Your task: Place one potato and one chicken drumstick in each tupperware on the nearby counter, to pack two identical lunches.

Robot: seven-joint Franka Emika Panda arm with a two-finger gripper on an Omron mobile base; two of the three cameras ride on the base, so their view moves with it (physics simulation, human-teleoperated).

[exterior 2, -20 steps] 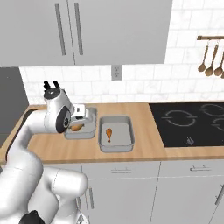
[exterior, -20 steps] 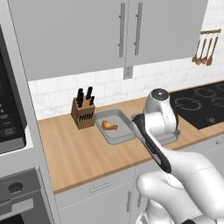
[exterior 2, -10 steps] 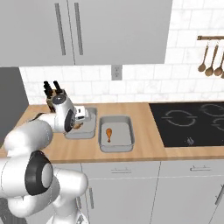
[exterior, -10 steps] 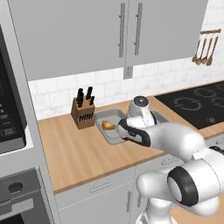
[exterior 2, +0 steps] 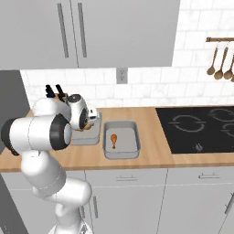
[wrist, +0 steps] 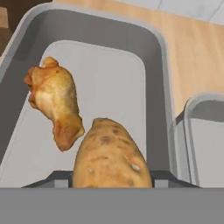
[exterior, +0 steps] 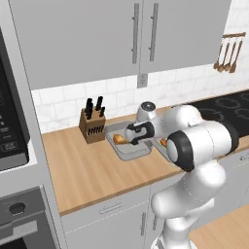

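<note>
The gripper (exterior: 130, 138) hangs over the left tray (exterior: 127, 151), its jaws clamped on a potato (wrist: 111, 158) that sits between the fingertips just above the tray floor. A drumstick (wrist: 54, 102) lies in this tray (wrist: 151, 65), touching or nearly touching the potato. The tray stands near the counter's (exterior: 92, 168) back edge, just beside a knife block (exterior: 93, 124). The right tray (exterior 2: 121, 140) sits just beside it, toward the cooktop (exterior 2: 199, 128), and holds a second drumstick (exterior 2: 113, 139). On the counter's (exterior 2: 153, 153) far right, spoons (exterior 2: 218, 61) hang on the wall.
</note>
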